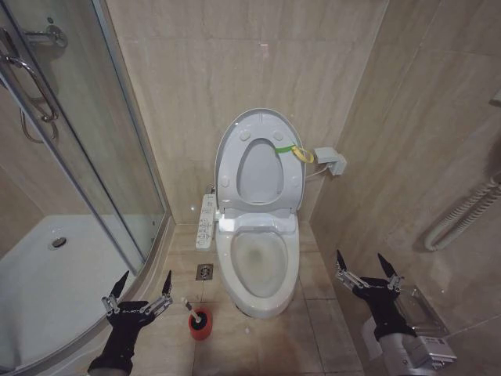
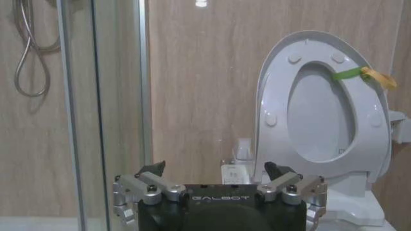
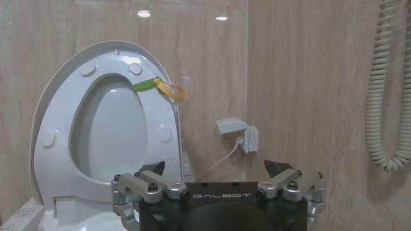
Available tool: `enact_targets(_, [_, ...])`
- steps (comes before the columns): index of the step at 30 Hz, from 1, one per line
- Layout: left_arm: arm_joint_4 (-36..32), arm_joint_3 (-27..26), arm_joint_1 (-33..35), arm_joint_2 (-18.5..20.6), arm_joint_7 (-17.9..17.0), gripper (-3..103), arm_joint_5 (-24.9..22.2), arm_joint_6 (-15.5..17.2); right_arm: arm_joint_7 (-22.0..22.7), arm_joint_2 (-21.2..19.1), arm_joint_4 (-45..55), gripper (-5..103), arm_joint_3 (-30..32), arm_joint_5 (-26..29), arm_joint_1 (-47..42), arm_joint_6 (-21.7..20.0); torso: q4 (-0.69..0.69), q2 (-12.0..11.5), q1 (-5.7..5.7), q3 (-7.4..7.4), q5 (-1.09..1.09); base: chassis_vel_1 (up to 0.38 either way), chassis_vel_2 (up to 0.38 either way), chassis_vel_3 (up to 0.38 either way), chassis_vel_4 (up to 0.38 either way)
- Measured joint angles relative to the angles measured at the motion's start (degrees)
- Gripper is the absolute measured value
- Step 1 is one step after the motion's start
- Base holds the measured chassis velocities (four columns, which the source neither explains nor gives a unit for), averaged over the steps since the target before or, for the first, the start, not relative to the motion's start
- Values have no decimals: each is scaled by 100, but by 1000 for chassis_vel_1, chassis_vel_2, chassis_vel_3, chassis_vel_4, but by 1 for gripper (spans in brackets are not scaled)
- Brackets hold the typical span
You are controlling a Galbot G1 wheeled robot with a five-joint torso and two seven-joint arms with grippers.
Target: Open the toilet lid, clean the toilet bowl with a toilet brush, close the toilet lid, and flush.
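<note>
Beside toilet bowl (image 1: pixel 258 270), left pincer (image 1: pixel 141 291), right pincer (image 1: pixel 365 266) spread wide, empty.

We record the toilet bowl (image 1: pixel 260 266) at centre against the back wall, with the ring seat (image 1: pixel 261 166) and toilet lid (image 1: pixel 225 149) raised upright behind it, leaning toward the wall. The remote panel (image 1: pixel 206 222) stands just left of the bowl's rear. A floor drain (image 1: pixel 204 272) lies left of the bowl; before that, the toilet brush (image 1: pixel 193 310) sits in its holder (image 1: pixel 200 323). The shower tray (image 1: pixel 55 274) lies far left behind a glass door (image 1: pixel 86 157). A wall socket box (image 1: pixel 329 160) sits right of the lid.
</note>
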Motion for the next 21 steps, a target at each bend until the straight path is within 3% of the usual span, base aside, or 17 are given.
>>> enact_targets(21, [0, 2, -2, 2, -3, 100, -2, 12, 0, 0, 0, 100, 0, 0, 0, 0, 0, -1, -1, -1, -1, 0, 0, 0, 0])
